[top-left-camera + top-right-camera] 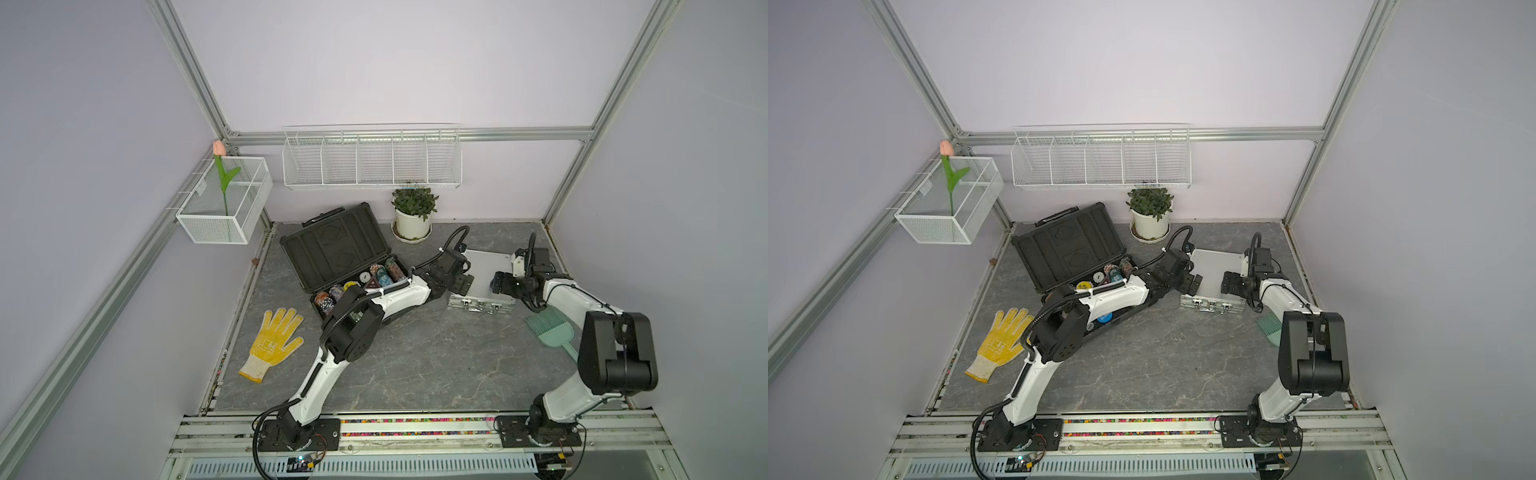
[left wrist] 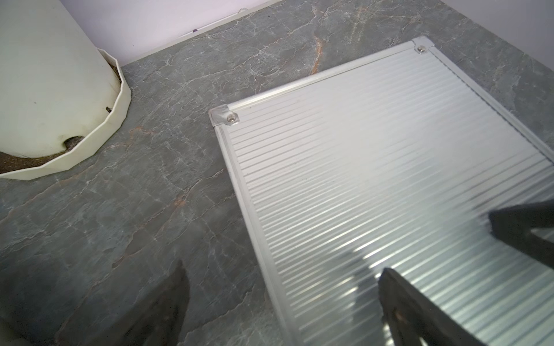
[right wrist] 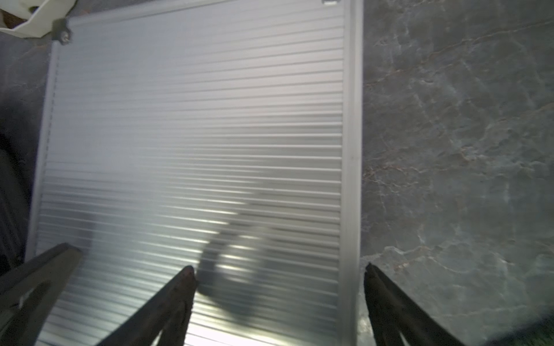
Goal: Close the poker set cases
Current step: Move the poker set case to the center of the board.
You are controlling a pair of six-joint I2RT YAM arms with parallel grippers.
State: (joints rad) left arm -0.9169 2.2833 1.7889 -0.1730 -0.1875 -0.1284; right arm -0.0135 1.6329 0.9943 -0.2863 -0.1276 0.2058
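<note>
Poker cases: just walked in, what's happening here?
Both claws are working at the silver case, which lies flat with its lid down. The left claw is at its left edge and the right claw is over its right side. Both are open and hold nothing; whether they touch the lid is unclear. The black case beside it stands open, lid up, with chips showing, so it is not yet closed.

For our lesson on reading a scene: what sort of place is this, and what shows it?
Probably a robotics lab test cell, not a home: an aluminium frame around plain walls, two robot arms bolted to a front rail, and staged props like a yellow glove.
</note>
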